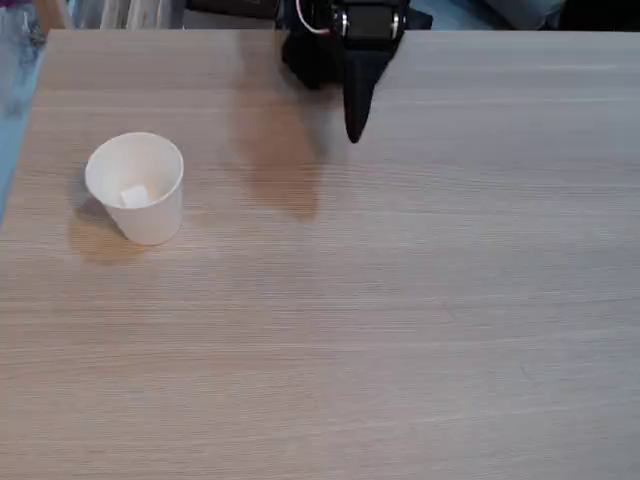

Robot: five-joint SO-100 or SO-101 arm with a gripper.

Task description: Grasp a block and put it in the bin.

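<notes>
We see the table (400, 330) as a light wood-grain surface, probably laminate, smooth and matt, with fine streaks running along its length. On it, the bin (150, 215) looks like thin white paper, matt, with a smoothly rolled rim. Inside the bin, the block (135, 195) shows plain matt white faces; we cannot tell its material. Beyond the bin, at the table's far edge, the gripper (353, 128) looks like black plastic, dull rather than shiny.
</notes>
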